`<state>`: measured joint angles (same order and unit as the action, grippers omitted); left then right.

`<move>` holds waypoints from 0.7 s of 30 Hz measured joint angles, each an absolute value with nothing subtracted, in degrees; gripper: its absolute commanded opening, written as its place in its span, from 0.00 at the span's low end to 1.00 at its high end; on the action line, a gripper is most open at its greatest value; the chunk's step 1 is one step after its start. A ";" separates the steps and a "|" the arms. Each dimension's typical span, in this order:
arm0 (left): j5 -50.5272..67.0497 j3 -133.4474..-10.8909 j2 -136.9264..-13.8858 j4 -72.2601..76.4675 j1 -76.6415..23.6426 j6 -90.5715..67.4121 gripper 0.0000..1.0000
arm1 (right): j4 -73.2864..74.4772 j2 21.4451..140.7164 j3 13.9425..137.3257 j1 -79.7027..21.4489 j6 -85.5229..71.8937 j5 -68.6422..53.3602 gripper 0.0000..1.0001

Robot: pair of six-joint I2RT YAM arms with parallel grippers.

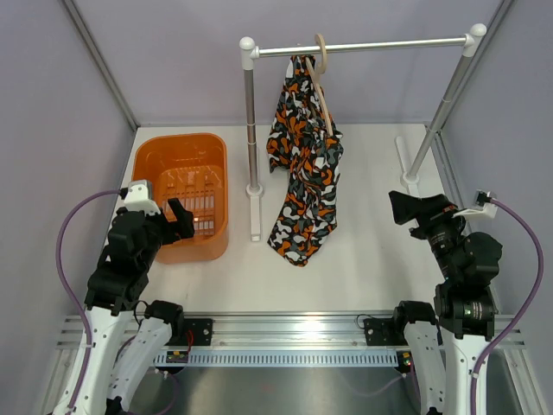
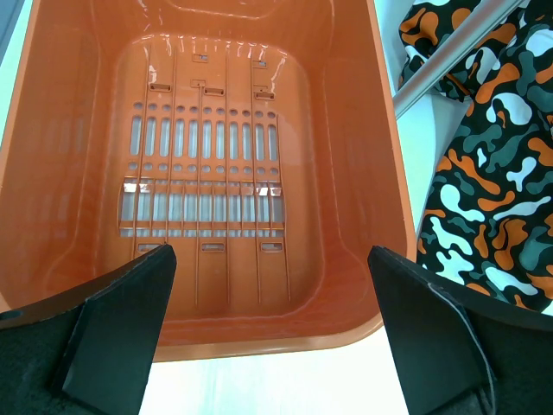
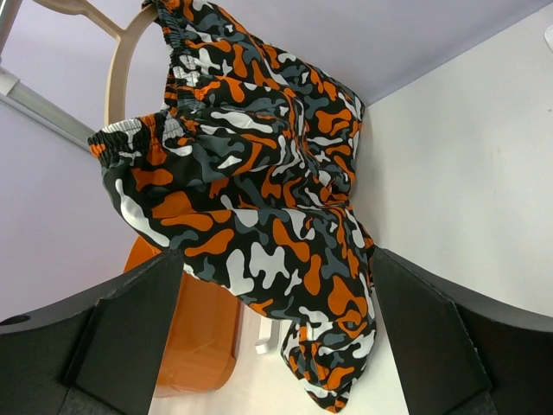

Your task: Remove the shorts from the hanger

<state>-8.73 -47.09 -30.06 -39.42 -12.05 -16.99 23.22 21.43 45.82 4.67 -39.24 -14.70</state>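
The camouflage shorts (image 1: 304, 164) hang from the pale wooden hanger (image 1: 322, 65), whose hook sits on the metal rail. Their lower end reaches down to the table. In the right wrist view the shorts (image 3: 259, 199) fill the middle, with the hanger (image 3: 121, 60) at the top left. My right gripper (image 1: 406, 207) is open and empty, well to the right of the shorts and facing them. My left gripper (image 1: 177, 216) is open and empty over the near part of the orange basket (image 1: 181, 194). The shorts also show at the right edge of the left wrist view (image 2: 492, 181).
The rail (image 1: 363, 47) rests on two metal posts with white joints; the left post (image 1: 251, 147) stands between basket and shorts, the right post (image 1: 436, 112) leans at the far right. Grey walls enclose the white table.
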 measured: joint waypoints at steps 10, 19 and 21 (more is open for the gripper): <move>-8.75 -47.09 -30.06 -39.44 -12.05 -17.02 0.99 | 26.50 21.34 45.87 4.67 -37.85 -14.04 0.99; -8.78 -47.09 -29.28 -39.62 -12.05 -17.02 0.99 | 26.44 32.73 61.23 4.67 -32.75 -14.37 1.00; -8.78 -47.09 -29.23 -39.59 -12.05 -17.04 0.99 | 24.23 39.90 69.19 4.69 -32.03 -15.92 0.99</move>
<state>-8.78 -47.09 -29.23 -39.59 -12.05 -17.04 24.23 39.90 69.19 4.69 -32.03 -15.92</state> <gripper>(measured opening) 0.988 0.993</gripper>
